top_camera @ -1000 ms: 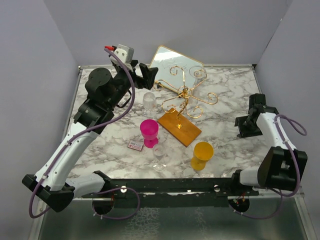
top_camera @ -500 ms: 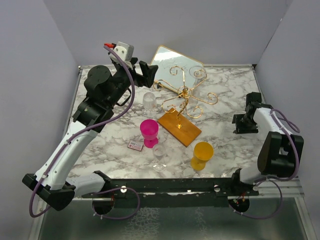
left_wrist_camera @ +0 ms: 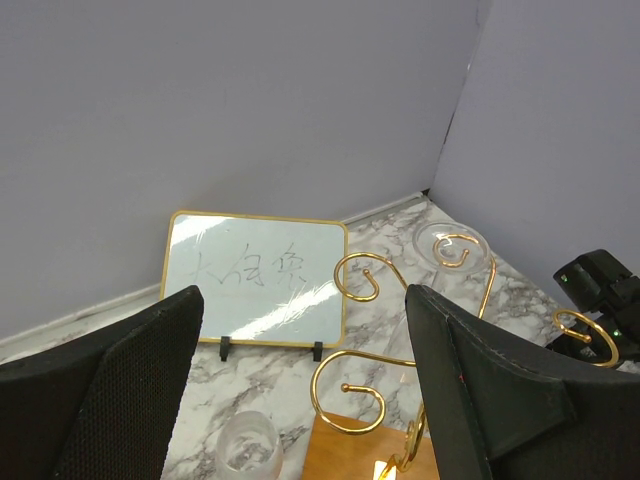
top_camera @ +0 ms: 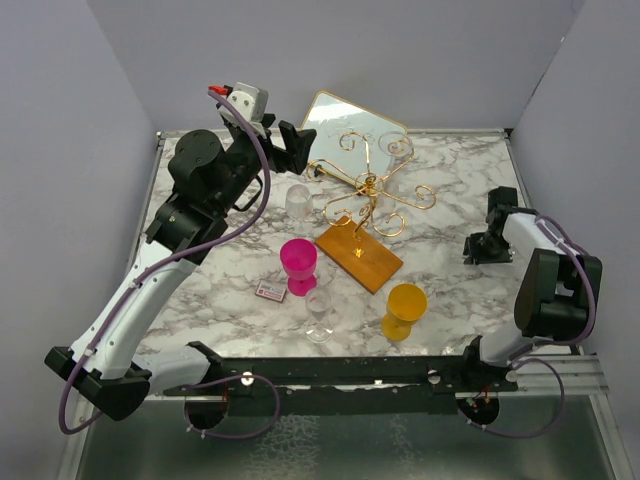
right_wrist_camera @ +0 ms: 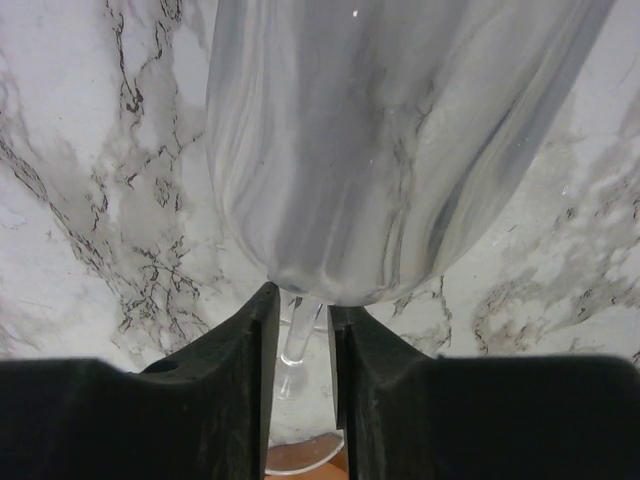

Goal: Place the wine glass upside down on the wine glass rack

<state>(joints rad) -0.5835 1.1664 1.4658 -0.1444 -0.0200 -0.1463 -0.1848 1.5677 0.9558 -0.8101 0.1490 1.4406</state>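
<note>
My right gripper (right_wrist_camera: 297,330) is closing on the thin stem of a clear wine glass (right_wrist_camera: 400,150). Its bowl fills the top of the right wrist view and its foot shows low between the fingers. In the top view the right gripper (top_camera: 478,243) hangs over the marble at the right, apart from the wine glass rack (top_camera: 368,190); the glass is hard to make out there. The rack's gold scrolled arms stand on an orange-brown base (top_camera: 358,255), also seen in the left wrist view (left_wrist_camera: 354,454). My left gripper (top_camera: 292,150) (left_wrist_camera: 300,400) is open and empty, behind and left of the rack.
A clear glass (top_camera: 398,148) (left_wrist_camera: 450,245) hangs on the rack's far arm. A gold-framed whiteboard (top_camera: 345,115) stands behind. A frosted tumbler (top_camera: 299,200), a pink goblet (top_camera: 298,262), a small clear wine glass (top_camera: 319,310), a yellow goblet (top_camera: 405,305) and a small card (top_camera: 270,291) stand around.
The right arm has lowered its gripper toward the table. The left arm has barely moved.
</note>
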